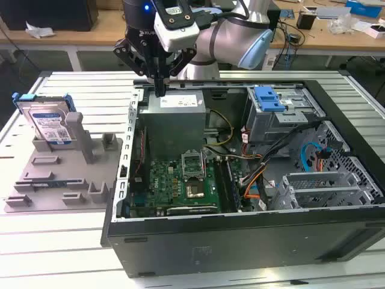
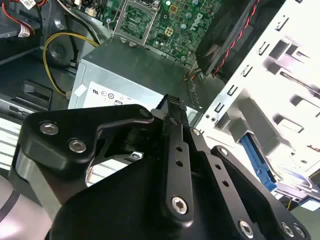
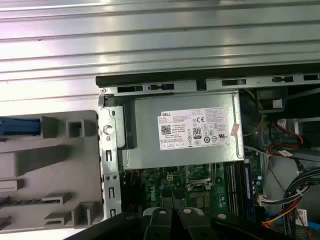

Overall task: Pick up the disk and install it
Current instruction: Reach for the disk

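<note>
The fingers (image 1: 159,81) are pressed together with nothing between them. The gripper (image 1: 160,91) hangs in the upper middle of the exterior view, just above the back edge of the grey power-supply box (image 1: 174,126) inside the open computer case (image 1: 240,247). The disk (image 1: 51,123), framed by its blue bracket, stands upright in the grey holder (image 1: 66,186) at the exterior view's left, well apart from the gripper.

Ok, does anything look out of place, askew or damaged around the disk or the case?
Nothing stands out. The disk stands on edge in the grey fixture at the exterior view's left, outside the open computer case. The gripper hangs empty above the power supply inside the case, touching nothing that I can see.
</note>
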Available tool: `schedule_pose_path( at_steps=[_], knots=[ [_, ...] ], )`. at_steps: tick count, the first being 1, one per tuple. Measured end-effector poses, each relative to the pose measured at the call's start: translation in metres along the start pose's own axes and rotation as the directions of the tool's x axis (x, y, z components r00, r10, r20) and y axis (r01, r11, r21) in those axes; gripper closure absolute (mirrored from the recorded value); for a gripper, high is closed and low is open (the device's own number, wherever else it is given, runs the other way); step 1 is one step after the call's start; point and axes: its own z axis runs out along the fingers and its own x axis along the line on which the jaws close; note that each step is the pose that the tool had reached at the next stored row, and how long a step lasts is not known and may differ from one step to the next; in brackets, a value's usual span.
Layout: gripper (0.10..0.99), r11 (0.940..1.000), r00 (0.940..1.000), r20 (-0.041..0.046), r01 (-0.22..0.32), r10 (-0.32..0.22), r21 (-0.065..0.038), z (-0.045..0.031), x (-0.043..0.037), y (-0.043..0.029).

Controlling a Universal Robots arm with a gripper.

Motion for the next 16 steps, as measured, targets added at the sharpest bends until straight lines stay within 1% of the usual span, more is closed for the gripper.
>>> schedule_pose_path(
  at_steps=[14, 15, 16],
  knots=[
    [0.980, 1.0000, 1.0000, 0.0001, 0.000, 0.000, 0.000, 0.0000, 0.0002, 0.0000],
    [0.980, 1.0000, 1.0000, 0.0001, 0.000, 0.000, 0.000, 0.0001, 0.0012, 0.0007],
    [0.980, 1.0000, 1.0000, 0.0000, 0.000, 0.000, 0.000, 0.0001, 0.0037, 0.0034]
  ],
)
